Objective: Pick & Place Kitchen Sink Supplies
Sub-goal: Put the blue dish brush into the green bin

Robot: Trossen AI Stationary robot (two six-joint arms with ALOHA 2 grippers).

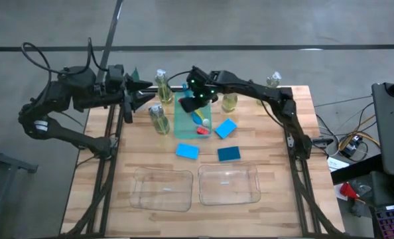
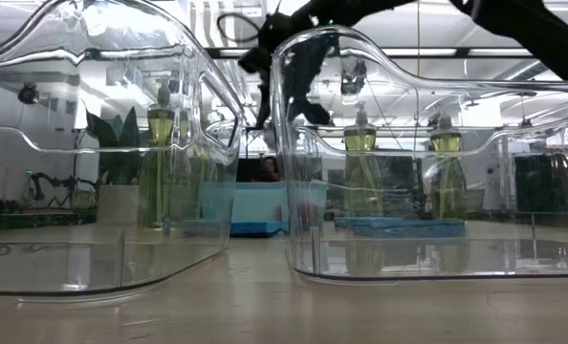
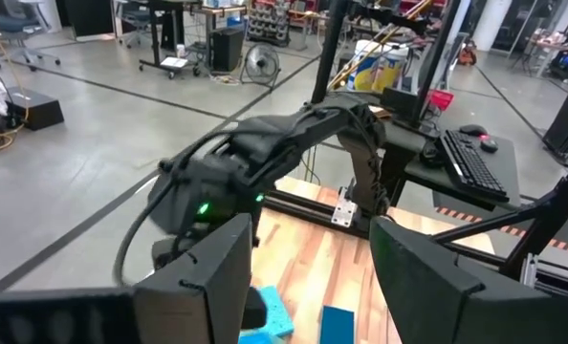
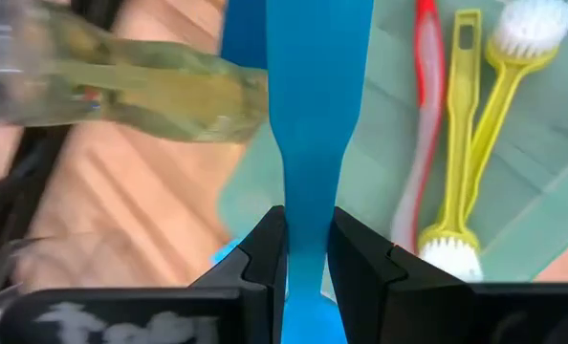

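My right gripper [image 1: 196, 101] hangs over the far end of the green tray [image 1: 184, 123] and is shut on a blue brush [image 4: 317, 115]. A red brush [image 4: 413, 172] and a yellow-handled brush [image 4: 475, 115] with a white head lie in the tray beside it. Several clear bottles of yellow-green liquid stand upright around the tray, one of them [image 1: 159, 119] at its left and one [image 1: 229, 101] at its right. Three blue sponges [image 1: 225, 128] [image 1: 187, 151] [image 1: 229, 154] lie flat on the wood. My left gripper [image 3: 308, 287] waits open above the table's far left corner. My right gripper pinches the blue brush's narrow handle neck [image 4: 308, 225] between its two fingers [image 4: 265, 253]. The fingers slant down from the table's right side. The brush runs on away from the fingers, widening, above the tray. Its far end lies outside the picture.
Two clear plastic bins [image 1: 162, 189] [image 1: 229, 182] stand side by side near the table's front edge. A small potted plant [image 1: 134, 74] sits at the far left by my left gripper. Bare wood shows between the sponges and the bins.
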